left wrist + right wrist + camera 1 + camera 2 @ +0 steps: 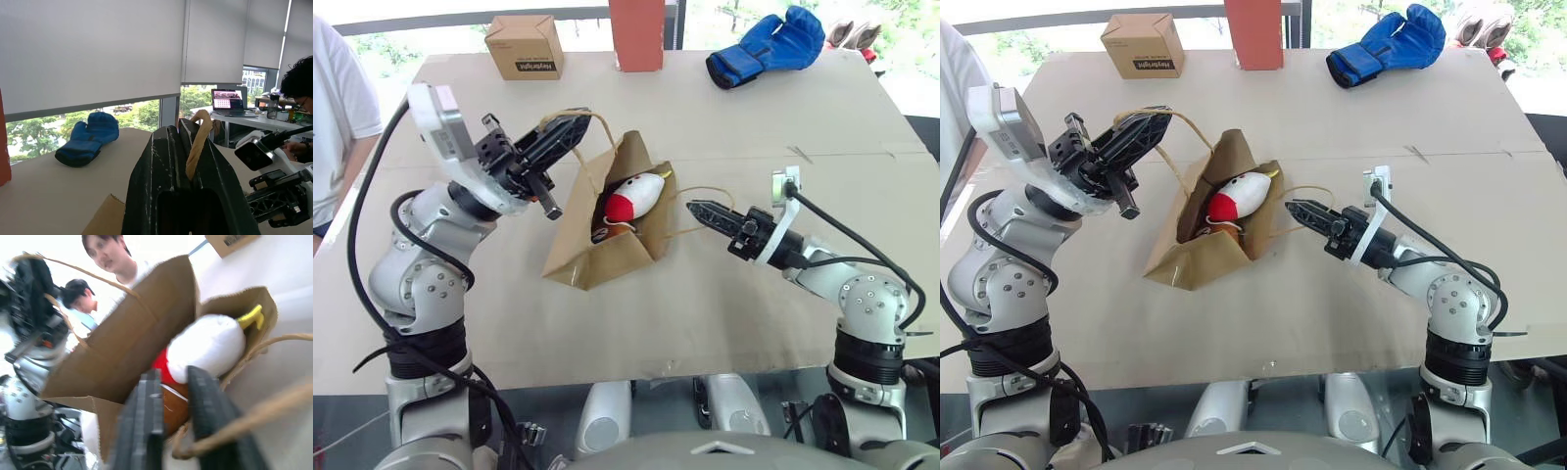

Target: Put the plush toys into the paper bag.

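In the thin paper bag (pixel 607 230), lifted by one handle (pixel 570 119) in pinched left fingers (pixel 566 134); soft, light toys (pixel 628 201), right fingers (pixel 705 212) closing on the other handle.

Most of the brown bear head (pixel 603 233) sits hidden under the white toy (pixel 634 194) inside the paper bag (pixel 607 245). My right wrist view is blurred. The red object (pixel 636 33) on my surface (pixel 724 304) is cut off at the top edge.
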You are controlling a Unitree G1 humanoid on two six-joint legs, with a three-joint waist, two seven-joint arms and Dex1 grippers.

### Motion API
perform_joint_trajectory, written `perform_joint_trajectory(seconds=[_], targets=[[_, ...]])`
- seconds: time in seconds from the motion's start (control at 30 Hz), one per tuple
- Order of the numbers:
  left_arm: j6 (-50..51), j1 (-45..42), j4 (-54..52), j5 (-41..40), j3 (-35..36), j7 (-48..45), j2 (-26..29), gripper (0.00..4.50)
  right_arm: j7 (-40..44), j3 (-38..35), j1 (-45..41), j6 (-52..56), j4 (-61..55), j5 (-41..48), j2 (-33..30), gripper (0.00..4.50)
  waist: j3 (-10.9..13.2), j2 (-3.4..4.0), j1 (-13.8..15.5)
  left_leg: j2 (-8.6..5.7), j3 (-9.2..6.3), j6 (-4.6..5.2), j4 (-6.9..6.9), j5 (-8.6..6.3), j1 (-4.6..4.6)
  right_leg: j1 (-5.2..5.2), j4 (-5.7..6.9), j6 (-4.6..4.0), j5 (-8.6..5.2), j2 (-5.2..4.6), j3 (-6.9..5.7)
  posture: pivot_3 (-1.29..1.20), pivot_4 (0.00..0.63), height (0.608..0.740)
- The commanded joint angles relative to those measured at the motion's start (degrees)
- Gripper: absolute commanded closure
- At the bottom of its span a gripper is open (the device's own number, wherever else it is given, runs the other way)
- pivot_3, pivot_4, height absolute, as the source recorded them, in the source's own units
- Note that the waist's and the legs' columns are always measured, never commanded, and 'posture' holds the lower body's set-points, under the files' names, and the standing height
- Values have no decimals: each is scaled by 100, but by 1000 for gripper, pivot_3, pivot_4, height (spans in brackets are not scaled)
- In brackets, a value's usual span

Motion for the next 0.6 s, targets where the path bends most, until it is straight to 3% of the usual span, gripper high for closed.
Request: perform_joint_trajectory(seconds=[0.03,0.23,0.53,0.6], targets=[[-196,-186,123,150,136,107,68,4500,-164,-165,-650,-173,-452,721,-63,4470,5,8,-16,0,0,0,0,0,1,0,0,0,0,0,0,0,150,740],[-481,-671,823,550,207,193,182,4500,-775,-148,-1902,-269,-563,1480,-447,4470,6,5,2,1,-2,0,2,1,3,-1,5,0,0,2,-3,0,150,740],[-904,-1036,2048,1707,-737,-76,-19,4500,-595,645,-1406,-405,-779,471,-1420,4470,3,-1,24,-1,-1,3,-21,-1,-10,0,-34,-2,2,0,-3,0,150,740],[-594,-1000,2021,1337,-585,-315,34,4500,-475,616,-1437,-436,-802,542,-1517,3952,3,-1,-17,-1,-2,3,-22,-1,-6,1,-32,-2,2,1,-3,0,150,740]])
